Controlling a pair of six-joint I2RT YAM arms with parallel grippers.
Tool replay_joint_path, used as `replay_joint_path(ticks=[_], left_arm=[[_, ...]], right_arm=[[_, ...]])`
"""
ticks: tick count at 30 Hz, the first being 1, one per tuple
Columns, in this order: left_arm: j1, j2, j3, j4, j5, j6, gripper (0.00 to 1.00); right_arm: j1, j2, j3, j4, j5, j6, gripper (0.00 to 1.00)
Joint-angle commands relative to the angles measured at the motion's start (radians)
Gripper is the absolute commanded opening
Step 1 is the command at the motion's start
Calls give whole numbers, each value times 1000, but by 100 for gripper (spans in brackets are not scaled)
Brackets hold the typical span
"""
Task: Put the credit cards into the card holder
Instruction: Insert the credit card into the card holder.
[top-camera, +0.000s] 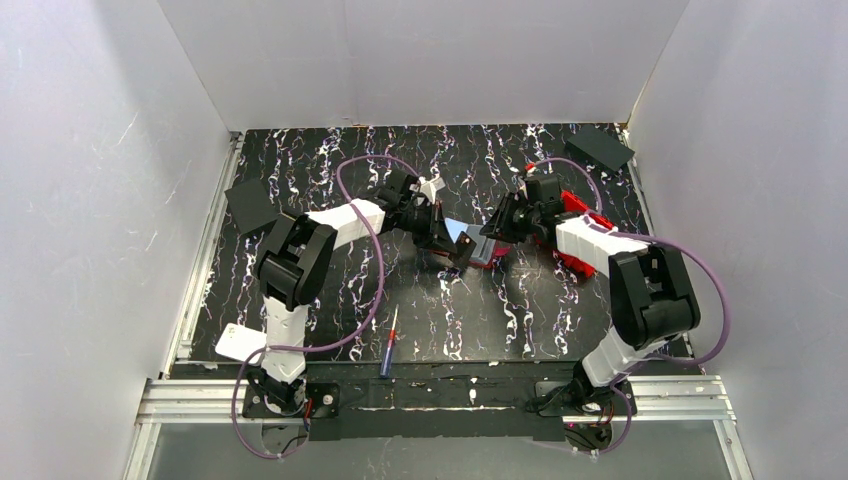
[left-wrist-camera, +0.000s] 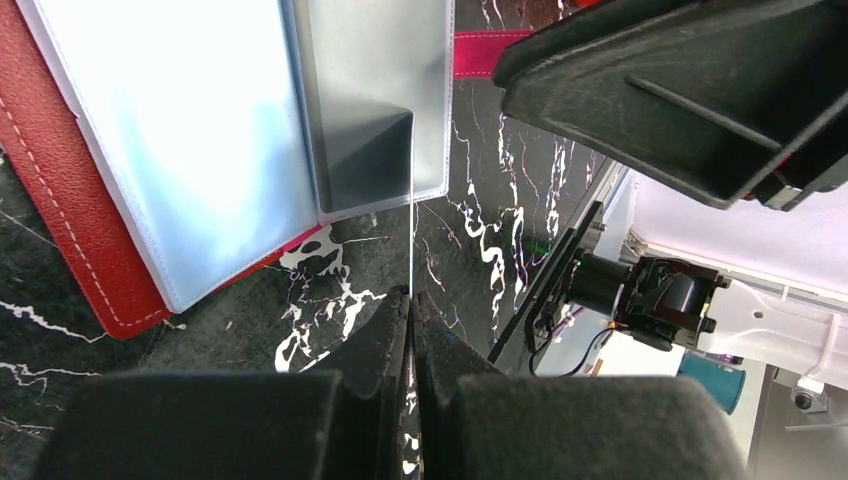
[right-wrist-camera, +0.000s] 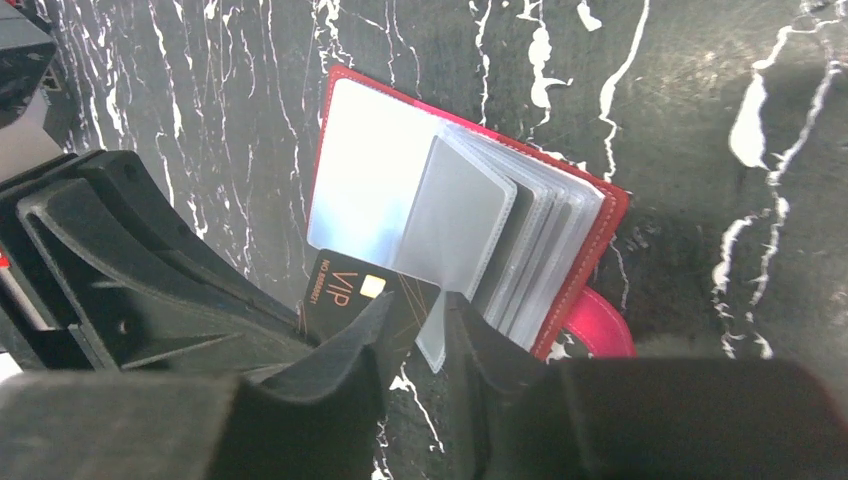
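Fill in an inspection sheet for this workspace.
Surface: black marbled table.
Job's things: card holder open on the table; VIP card at its pockets, not yet in.
Clutter: two black squares, red bin, pen-like tool, white flat piece.
Grippers: left gripper shut on the VIP card; right gripper jaws apart around a clear pocket leaf.
Cables: purple cables loop off both arms.
Surroundings: white walls on three sides.

Left arm (top-camera: 345, 222), right arm (top-camera: 585, 240) flank card holder (top-camera: 480, 250) — room behind.
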Motion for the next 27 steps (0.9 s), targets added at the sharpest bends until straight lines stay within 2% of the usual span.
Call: replay_joint_path(ticks=[1, 3, 9, 16, 19, 27], left_arm=[[-5, 0, -6, -23, 9, 18, 0], [-5, 8, 4, -39, 4, 26, 0], [8, 10, 17, -80, -6, 42, 0], [104, -67, 59, -121, 34, 78, 0], [116, -24, 121, -143, 54, 83, 0], [118, 112, 196, -67, 195, 37, 0]], right_arm=[[10, 55, 54, 57, -75, -25, 28], [11, 75, 58, 65, -82, -28, 22], [11, 122, 76, 58, -58, -60, 12], [11, 174, 33, 29, -24, -106, 8], [10, 194, 35, -2, -26, -135, 7], [-29, 205, 27, -42, -58, -200, 2]])
